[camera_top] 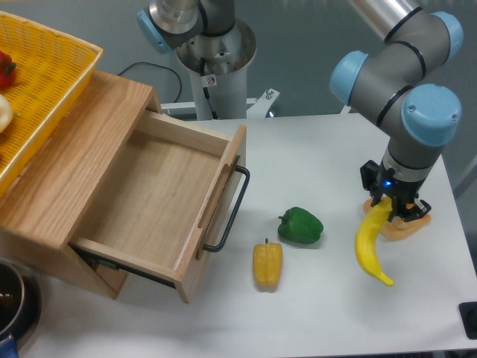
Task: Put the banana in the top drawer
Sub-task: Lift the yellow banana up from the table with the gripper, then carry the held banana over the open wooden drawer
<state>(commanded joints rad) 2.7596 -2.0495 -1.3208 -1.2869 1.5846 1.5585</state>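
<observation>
The banana (370, 250) is long, curved and yellow, and it hangs at the right side of the table with its lower tip pointing toward the front. My gripper (386, 206) is shut on its upper end, fingers pointing down. The top drawer (153, 195) of the light-wood cabinet is pulled out at the left, open and empty, with its black bar handle (232, 213) facing the table's middle. The banana is well to the right of the drawer.
A green pepper (301, 225) and a short yellow pepper (267, 265) lie between drawer and banana. An orange-brown item (408, 225) sits just behind the gripper. A yellow woven basket (45, 82) rests on the cabinet top. A dark pot (10, 298) is at the front left.
</observation>
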